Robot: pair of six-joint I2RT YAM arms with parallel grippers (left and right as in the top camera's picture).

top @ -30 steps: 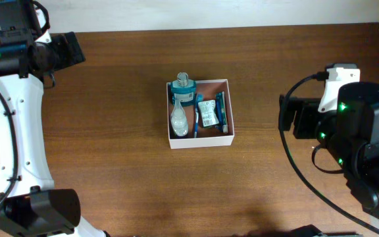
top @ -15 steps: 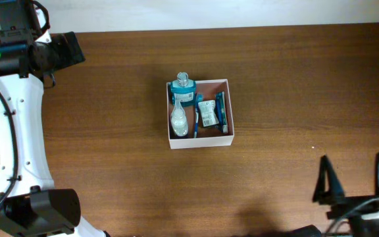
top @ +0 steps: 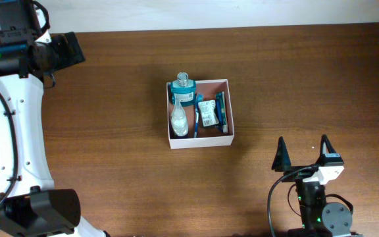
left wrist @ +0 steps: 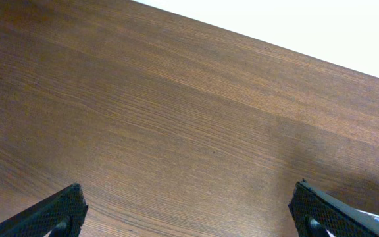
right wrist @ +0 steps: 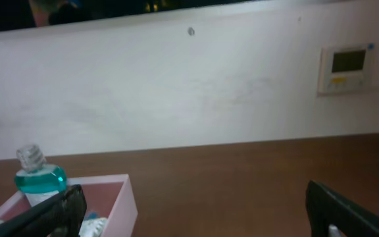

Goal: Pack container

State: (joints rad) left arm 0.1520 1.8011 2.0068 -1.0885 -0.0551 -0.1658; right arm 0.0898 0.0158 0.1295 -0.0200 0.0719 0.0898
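- Container sitting dead centre of the overhead frame on the wooden table, already loaded.
- Inside: teal bottle upright in the upper-left corner, pale bottle lying just below it, slim blue stick that is likely a toothbrush, printed sachet, blue strip along the right wall.
- Reads as the tail end of packing: no loose item spotted outside the box in any view.
- Right gripper at lower right, well apart from the box, spread wide, holding nothing.
- Left gripper far off at upper left of the overhead, splayed wide over bare wood, equally empty-handed.
- Next move, at a guess: parking both arms. No lid in sight to fit.
- Writing: sachet print too small to read, no brand legible on the teal bottle, wall panel at upper right of the right wrist view unreadable.
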